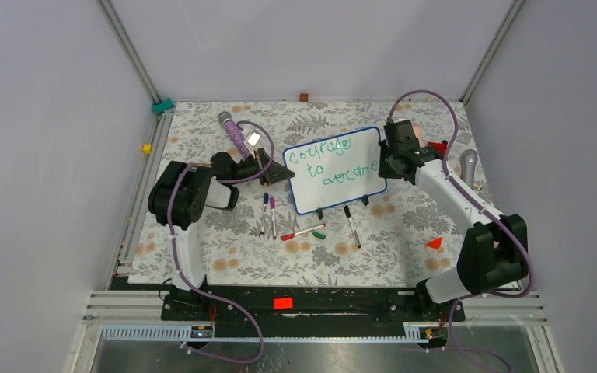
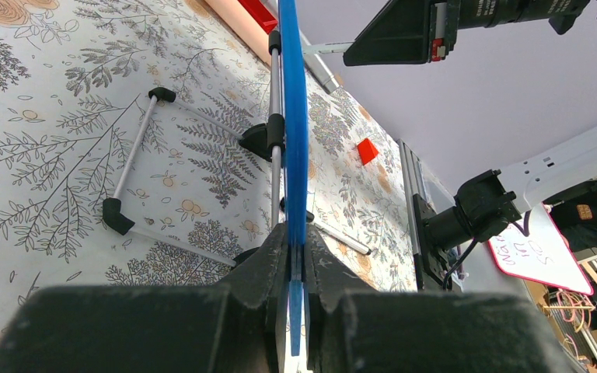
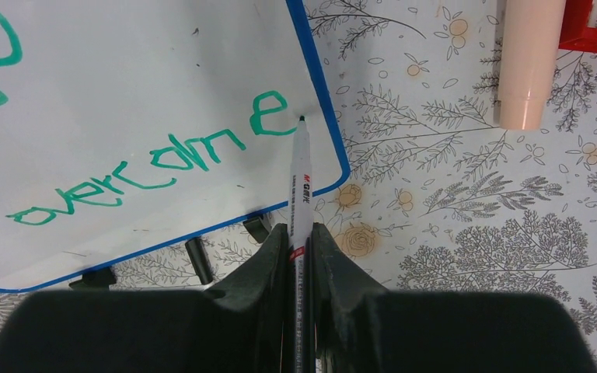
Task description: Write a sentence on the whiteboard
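Reading "courage to overcome" in green, the sentence point(image 3: 163, 159) runs in three lines across the whiteboard point(image 3: 124, 78), which stands propped on its clip feet point(image 3: 198, 260) on the floral worktop point(image 3: 474, 233); the final "e" ends just beside the blue frame point(image 3: 326, 116) on the board's side nearest the right arm, so almost no white surface is left there.

The marker point(image 3: 301, 186) is pinched upright between the right fingers point(image 3: 299, 233), its tip close beside that last letter; whether it touches the surface I cannot tell. The left fingers point(image 2: 295, 241) are closed narrowly on the thin opposite edge of the board, steadying it.

Several things could go wrong, as I judge it; any further stroke toward the frame could ride the tip onto the blue rim or off the board altogether. A hard press could tip the board backward or twist it in the left fingers, whose hold is only on a slim edge. A careless lift or sideways retreat could leave a stray tail after the "e", or drag across fresh ink and smear it. Loose markers point(image 1: 303, 231) lie in front of the board, where a low sweep of either arm could scatter them.
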Tool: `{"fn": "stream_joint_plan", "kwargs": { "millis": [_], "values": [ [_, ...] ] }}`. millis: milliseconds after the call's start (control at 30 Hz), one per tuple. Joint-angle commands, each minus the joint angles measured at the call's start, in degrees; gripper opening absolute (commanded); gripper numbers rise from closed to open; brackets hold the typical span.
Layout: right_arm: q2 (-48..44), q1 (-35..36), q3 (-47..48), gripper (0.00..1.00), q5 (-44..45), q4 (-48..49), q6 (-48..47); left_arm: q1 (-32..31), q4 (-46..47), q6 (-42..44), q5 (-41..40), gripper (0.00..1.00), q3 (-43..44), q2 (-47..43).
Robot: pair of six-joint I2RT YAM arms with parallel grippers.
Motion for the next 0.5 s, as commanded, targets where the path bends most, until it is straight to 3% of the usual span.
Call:
{"fn": "stream_joint_plan", "kwargs": {
  "millis": [0, 100, 300, 467],
  "values": [
    [-4.96, -0.46, 1.99, 0.0, -0.43, -0.1, 0.78, -0.07, 3.23, -0.39, 2.06, 0.01, 1.1, 0.1],
    [-7.44, -0.42, 1.18, 0.0, -1.25, -0.03, 0.73, -0.04, 3.41, -0.11, 2.14, 0.16, 0.49, -0.38],
    [-10.8, -0.47, -0.63, 0.0, -2.25, 0.17, 0.08, -0.05, 3.6, 0.09, 1.64, 0.38, -0.6, -0.98],
    [-13.03, -0.45, -2.87, 0.0, -3.72, 0.95, -0.47, 0.14, 3.67, 0.64, 0.47, 0.48, -2.33, -2.06]
  ]
}}
